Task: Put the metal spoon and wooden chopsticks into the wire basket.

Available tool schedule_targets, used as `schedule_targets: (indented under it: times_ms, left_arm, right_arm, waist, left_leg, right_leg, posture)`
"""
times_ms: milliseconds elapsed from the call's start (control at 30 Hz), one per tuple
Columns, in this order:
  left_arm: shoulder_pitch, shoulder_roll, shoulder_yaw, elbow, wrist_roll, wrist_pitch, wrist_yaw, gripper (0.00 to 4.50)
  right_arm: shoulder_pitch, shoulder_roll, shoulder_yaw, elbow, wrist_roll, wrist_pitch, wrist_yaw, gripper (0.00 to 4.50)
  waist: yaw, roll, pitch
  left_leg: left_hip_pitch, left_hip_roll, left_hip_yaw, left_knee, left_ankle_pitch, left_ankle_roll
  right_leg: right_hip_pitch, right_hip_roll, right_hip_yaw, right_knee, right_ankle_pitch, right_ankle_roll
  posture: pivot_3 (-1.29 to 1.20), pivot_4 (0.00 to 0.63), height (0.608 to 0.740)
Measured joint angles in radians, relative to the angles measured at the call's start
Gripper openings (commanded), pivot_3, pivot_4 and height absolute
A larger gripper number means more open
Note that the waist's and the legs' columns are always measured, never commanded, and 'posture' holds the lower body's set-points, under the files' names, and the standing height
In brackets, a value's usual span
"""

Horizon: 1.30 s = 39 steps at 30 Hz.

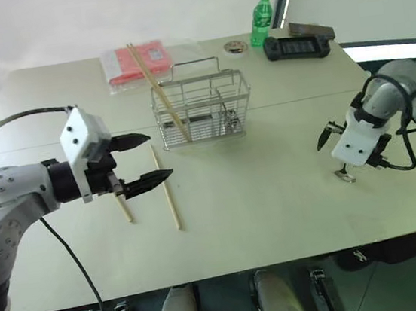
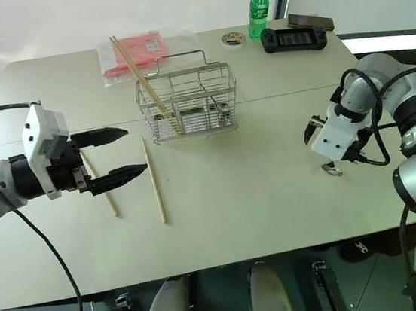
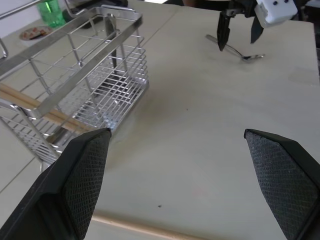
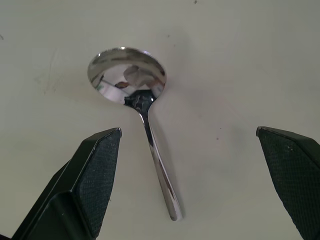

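Hovering right pincer (image 4: 187,165): spread wide over the metal spoon (image 4: 137,107), lower right
Left pincer (image 1: 143,161): spread, empty, left of frame

The left arm's black two-fingered gripper (image 1: 142,160) points sideways, its fingers spread wide. The right arm's black two-fingered gripper (image 4: 187,172) points downward, likewise spread.

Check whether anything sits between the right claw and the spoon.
Nothing visible does. The open right claw hangs directly over the spoon, which lies alone on bare table, handle between the fingers.
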<state>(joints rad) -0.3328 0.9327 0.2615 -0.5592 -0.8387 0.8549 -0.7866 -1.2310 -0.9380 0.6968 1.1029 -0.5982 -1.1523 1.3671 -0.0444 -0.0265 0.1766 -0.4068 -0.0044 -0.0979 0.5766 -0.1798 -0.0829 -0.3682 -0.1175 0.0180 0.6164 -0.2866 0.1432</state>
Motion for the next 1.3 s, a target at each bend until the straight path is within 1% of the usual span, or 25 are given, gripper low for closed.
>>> schedule_targets:
  times_ms: [233, 400, 500, 600, 767, 800, 833, 867, 1033, 1300]
  left_arm:
    - [-0.007, 0.007, 0.025, -0.011, -0.061, 0.040, 0.041, 4.50]
    - [0.008, 0.049, 0.031, -0.036, -0.099, 0.065, 0.026, 4.50]
    - [0.012, 0.074, 0.037, -0.046, -0.123, 0.075, 0.013, 4.50]
    - [0.012, 0.089, 0.038, -0.046, -0.138, 0.078, -0.001, 4.50]
    - [0.012, 0.109, 0.040, -0.048, -0.187, 0.090, -0.028, 4.50]
    - [0.012, 0.113, 0.040, -0.048, -0.195, 0.094, -0.034, 4.50]
    - [0.012, 0.118, 0.040, -0.049, -0.204, 0.098, -0.041, 4.50]
    - [0.012, 0.122, 0.040, -0.050, -0.213, 0.099, -0.049, 4.50]
    - [0.012, 0.127, 0.036, -0.053, -0.210, 0.094, -0.058, 4.50]
    - [-0.023, 0.122, 0.015, -0.045, -0.181, 0.069, -0.050, 4.50]
  right_arm:
    - [-0.031, 0.031, 0.084, 0.076, -0.223, -0.054, -0.272, 4.48]
    - [-0.031, 0.060, 0.113, 0.114, -0.292, -0.060, -0.394, 4.48]
    - [-0.031, 0.067, 0.121, 0.128, -0.311, -0.063, -0.437, 4.48]
    - [-0.031, 0.068, 0.123, 0.142, -0.324, -0.065, -0.454, 3.64]
    - [-0.031, 0.068, 0.123, 0.161, -0.325, -0.071, -0.458, 1.22]
    - [-0.031, 0.068, 0.123, 0.162, -0.325, -0.073, -0.458, 0.64]
    - [-0.031, 0.068, 0.123, 0.165, -0.324, -0.076, -0.456, 0.22]
    - [-0.030, 0.068, 0.121, 0.168, -0.320, -0.078, -0.452, 0.05]
    - [-0.026, 0.068, 0.119, 0.169, -0.304, -0.087, -0.437, 0.05]
    - [-0.020, 0.061, 0.118, 0.168, -0.300, -0.088, -0.451, 0.05]
  waist:
    - [0.000, 0.000, 0.000]
    - [-0.001, 0.000, 0.000]
    - [0.000, 0.000, 0.000]
    - [0.000, 0.000, 0.000]
    - [-0.004, 0.000, 0.000]
    - [-0.006, 0.000, 0.000]
    - [-0.007, 0.000, 0.000]
    - [-0.008, 0.000, 0.000]
    - [-0.012, 0.000, 0.000]
    - [-0.012, 0.000, 0.000]
  left_leg:
    - [0.000, 0.000, 0.000, 0.000, 0.000, 0.000]
    - [0.001, 0.000, 0.000, 0.000, 0.000, 0.000]
    - [0.001, 0.000, 0.000, 0.000, 0.000, 0.000]
    - [0.002, 0.000, 0.000, 0.000, 0.000, 0.000]
    - [0.007, 0.000, 0.000, 0.000, 0.000, 0.000]
    - [0.008, 0.000, 0.000, 0.000, 0.000, 0.000]
    - [0.009, 0.000, 0.000, -0.001, 0.000, 0.000]
    - [0.010, 0.000, 0.000, -0.001, 0.000, 0.000]
    - [0.012, 0.000, 0.000, -0.001, 0.000, 0.000]
    - [0.012, 0.000, 0.000, -0.001, 0.000, 0.000]
  right_leg:
    - [0.000, 0.000, 0.001, 0.001, 0.000, 0.000]
    - [0.000, 0.000, 0.001, 0.001, 0.000, 0.000]
    - [0.000, 0.000, 0.001, 0.002, 0.000, 0.000]
    - [0.002, 0.000, 0.001, 0.002, 0.000, 0.000]
    - [0.006, 0.000, 0.001, 0.002, 0.000, -0.001]
    - [0.007, 0.000, 0.002, 0.002, 0.000, 0.000]
    - [0.008, 0.000, 0.002, 0.002, 0.000, 0.000]
    - [0.009, 0.000, 0.002, 0.002, -0.001, -0.001]
    - [0.011, 0.000, 0.002, 0.002, -0.001, -0.001]
    - [0.011, 0.000, 0.002, 0.002, -0.001, -0.001]
  posture:
    - [0.00, 0.150, 0.721]
    - [0.00, 0.150, 0.721]
    - [0.00, 0.150, 0.721]
    - [0.00, 0.150, 0.721]
    - [0.00, 0.150, 0.721]
    - [0.00, 0.150, 0.721]
    - [0.00, 0.150, 0.721]
    - [0.00, 0.150, 0.721]
    - [0.00, 0.150, 0.721]
    - [0.00, 0.150, 0.721]
